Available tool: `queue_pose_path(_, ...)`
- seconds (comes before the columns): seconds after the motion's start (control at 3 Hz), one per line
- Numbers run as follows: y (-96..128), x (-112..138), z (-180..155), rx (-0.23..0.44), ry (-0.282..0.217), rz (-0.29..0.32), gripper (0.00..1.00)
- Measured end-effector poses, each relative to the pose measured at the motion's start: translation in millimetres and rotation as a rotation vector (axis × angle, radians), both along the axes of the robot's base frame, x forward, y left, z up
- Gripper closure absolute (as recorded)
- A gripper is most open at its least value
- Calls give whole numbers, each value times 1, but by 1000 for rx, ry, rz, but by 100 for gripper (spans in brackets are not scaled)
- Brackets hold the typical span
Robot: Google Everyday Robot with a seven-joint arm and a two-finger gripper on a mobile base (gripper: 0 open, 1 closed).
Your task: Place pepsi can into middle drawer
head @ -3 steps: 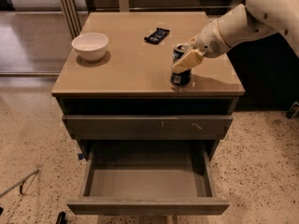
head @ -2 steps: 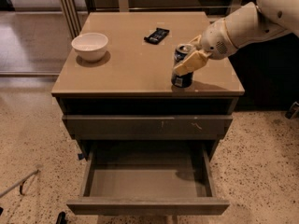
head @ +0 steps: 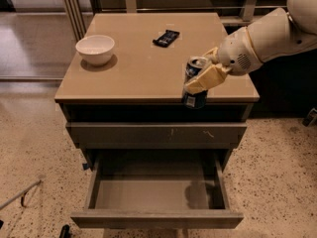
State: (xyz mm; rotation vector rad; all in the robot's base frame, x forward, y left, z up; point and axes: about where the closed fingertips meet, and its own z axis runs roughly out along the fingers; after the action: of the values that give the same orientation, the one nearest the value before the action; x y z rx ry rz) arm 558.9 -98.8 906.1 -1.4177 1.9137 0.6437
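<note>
The pepsi can (head: 194, 99) is dark blue with a silver top and hangs in the air at the front edge of the cabinet top, right of centre. My gripper (head: 203, 77) is shut on the pepsi can, its cream fingers (head: 208, 76) wrapped around the can's upper half. The white arm reaches in from the upper right. Below, the middle drawer (head: 156, 218) is pulled out, with a plain front and a smooth grey inside with nothing in it. The can casts a shadow on the drawer floor at the right.
A white bowl (head: 95, 48) sits at the back left of the tan cabinet top (head: 143, 68). A flat black wrapped bar (head: 166, 37) lies at the back centre. A shut drawer front with small white scuff marks (head: 156, 134) is just above the open drawer. Speckled floor surrounds the cabinet.
My gripper has carried the pepsi can forward off the cabinet top to its front edge, so the can now hangs above the open drawer.
</note>
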Motion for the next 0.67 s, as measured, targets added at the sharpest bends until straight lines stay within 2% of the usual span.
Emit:
queue_pose_path(0.33, 0, 0, 0, 0, 0, 0, 100)
queue_pose_path(0.67, 3, -29, -29, -2, -13, -13, 100)
